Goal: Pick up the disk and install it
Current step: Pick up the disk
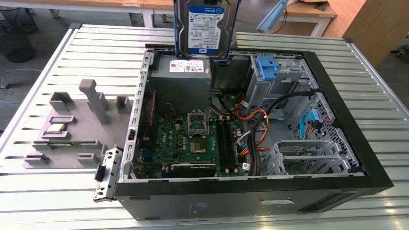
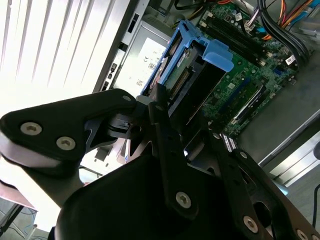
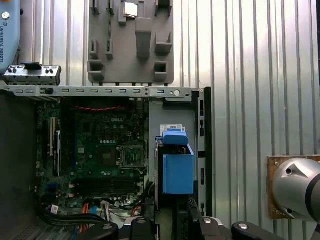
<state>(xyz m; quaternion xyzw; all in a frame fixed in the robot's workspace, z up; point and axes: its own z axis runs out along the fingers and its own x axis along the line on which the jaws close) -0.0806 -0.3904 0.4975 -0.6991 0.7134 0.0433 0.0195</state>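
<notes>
The disk (image 1: 206, 28), a silver drive with a blue-and-white label in a blue caddy, hangs upright above the far side of the open computer case (image 1: 357, 158), over the grey power supply (image 1: 181, 72). In the second wrist view the disk (image 2: 185, 75) sits edge-on between my black fingers (image 2: 161, 117), with the gripper (image 2: 186, 127) shut on it. The first wrist view looks down past the gripper (image 3: 172, 222) along the blue caddy of the disk (image 3: 177, 170) into the case.
Inside the case are the motherboard (image 1: 198, 139), bundled cables (image 1: 255, 124), a bare blue bracket in a bay (image 1: 267, 67) and a metal drive cage (image 1: 307, 153). A grey parts fixture (image 1: 70, 129) lies on the slatted table (image 1: 96, 43) on the exterior view's left.
</notes>
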